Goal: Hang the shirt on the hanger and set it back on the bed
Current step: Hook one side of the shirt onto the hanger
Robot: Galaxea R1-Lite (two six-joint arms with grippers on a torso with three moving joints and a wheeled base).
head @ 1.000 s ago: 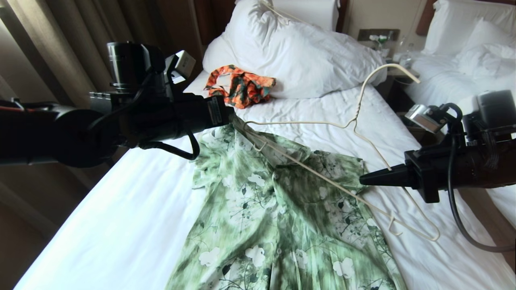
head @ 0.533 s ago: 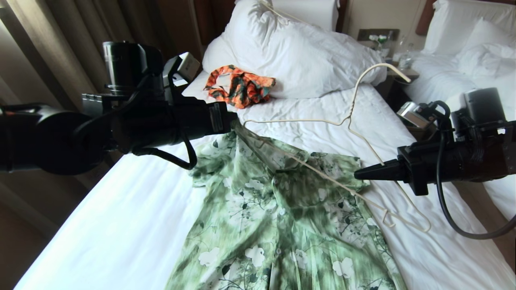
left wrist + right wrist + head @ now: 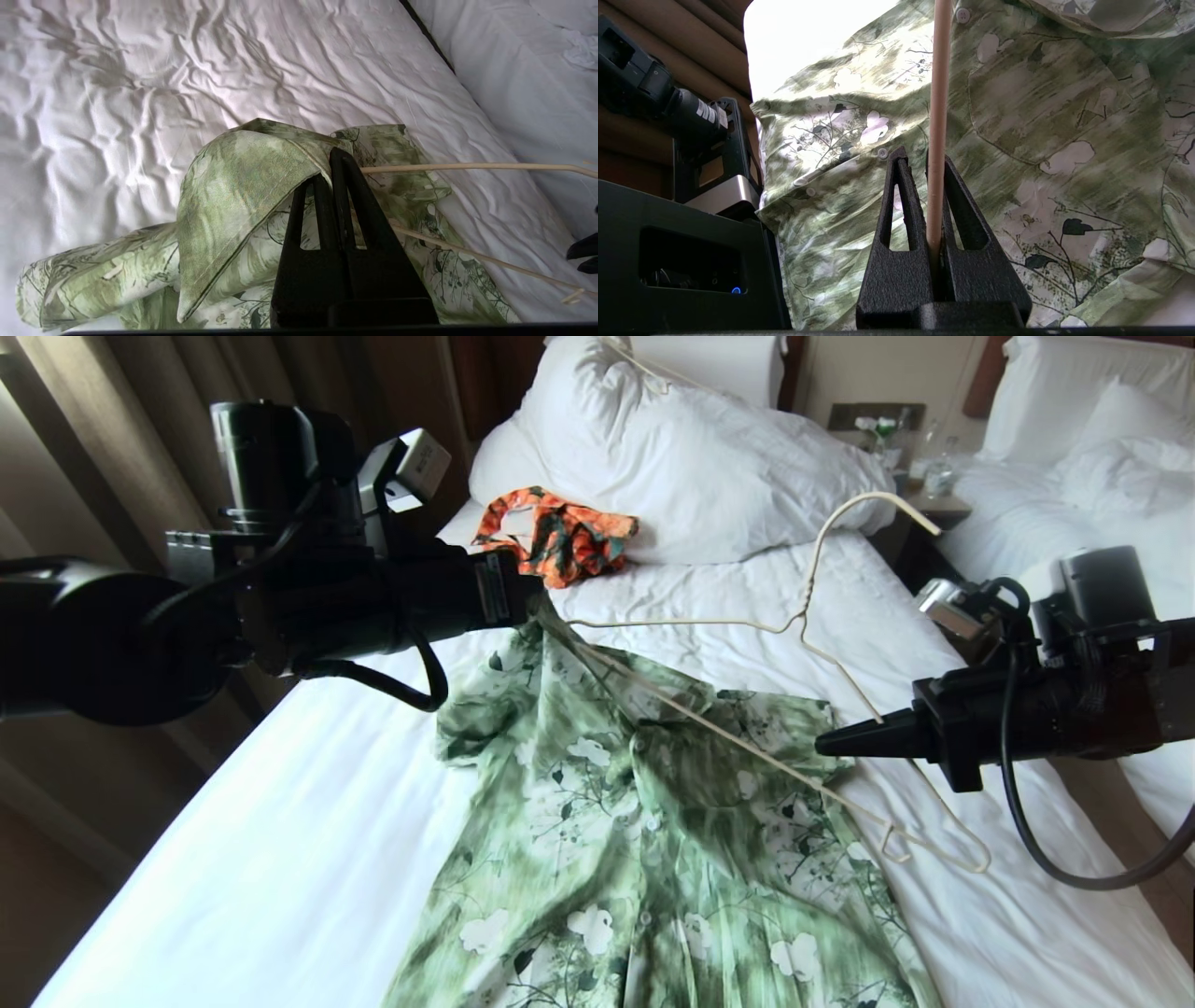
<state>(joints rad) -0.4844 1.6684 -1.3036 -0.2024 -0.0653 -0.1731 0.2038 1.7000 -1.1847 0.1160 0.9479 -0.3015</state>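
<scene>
The green flowered shirt lies spread on the bed, collar toward the pillows. My left gripper is shut on the collar edge and holds it raised off the sheet. The cream wire hanger hangs tilted above the shirt, with its hook up toward the right. Its left end reaches the lifted collar beside the left gripper. My right gripper is shut on the hanger's right sloping shoulder, over the shirt's front. The wire runs straight out between the right gripper's black fingers.
An orange and dark green garment lies by the big white pillow. Another wire hanger rests on that pillow. A nightstand and a second white bed are at the right. Curtains hang at the left.
My left arm has risen a little and drawn the collar up and leftward. The right gripper has carried the hanger slightly left, toward the collar.
</scene>
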